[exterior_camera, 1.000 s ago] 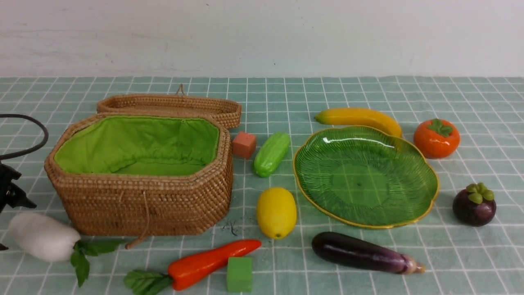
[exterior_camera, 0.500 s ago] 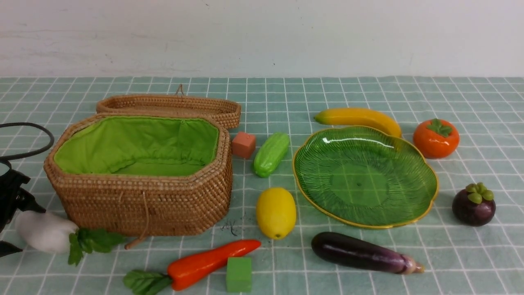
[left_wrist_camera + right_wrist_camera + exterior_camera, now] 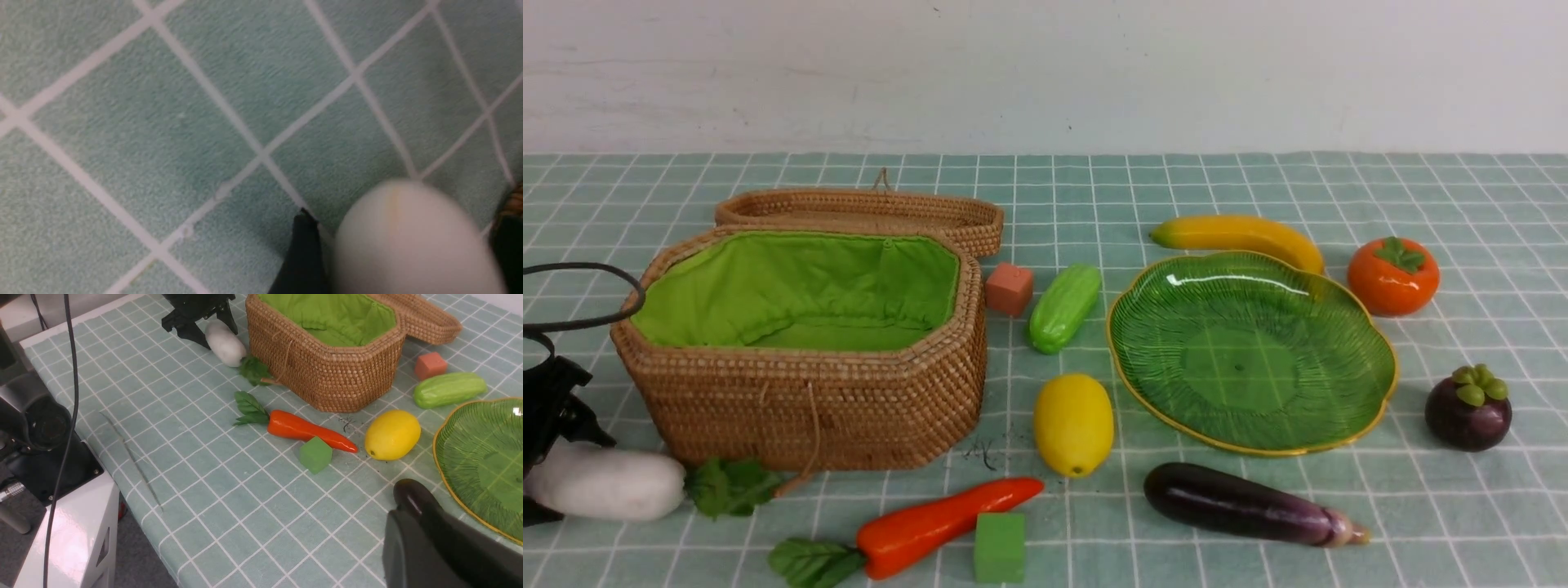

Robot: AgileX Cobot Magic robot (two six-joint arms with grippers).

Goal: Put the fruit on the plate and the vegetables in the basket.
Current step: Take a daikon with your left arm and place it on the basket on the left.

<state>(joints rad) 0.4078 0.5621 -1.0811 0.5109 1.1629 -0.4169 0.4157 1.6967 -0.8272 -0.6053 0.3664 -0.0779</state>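
The white radish (image 3: 613,486) lies on the cloth left of the open basket (image 3: 809,400), leaves toward the basket. My left gripper (image 3: 556,469) has its black fingers wide apart, on both sides of the radish (image 3: 408,245). Cucumber (image 3: 1064,307), carrot (image 3: 939,527) and eggplant (image 3: 1241,502) lie on the cloth. The green plate (image 3: 1250,351) is bare, with lemon (image 3: 1074,423), banana (image 3: 1241,234), persimmon (image 3: 1392,276) and mangosteen (image 3: 1468,408) around it. My right gripper (image 3: 408,531) is out of the front view; in its wrist view it is one dark shut mass above the cloth, near the plate (image 3: 482,457).
A salmon cube (image 3: 1009,287) sits by the basket's right corner and a green cube (image 3: 1000,545) touches the carrot's side. The wicker lid (image 3: 866,212) lies behind the basket. A black cable (image 3: 621,282) loops over the left arm. The table's near-left edge (image 3: 135,490) shows beside the robot base.
The left gripper has come down and slightly right around the radish. The radish has turned to lie level, its leaves swinging toward the basket. Nothing else has moved.
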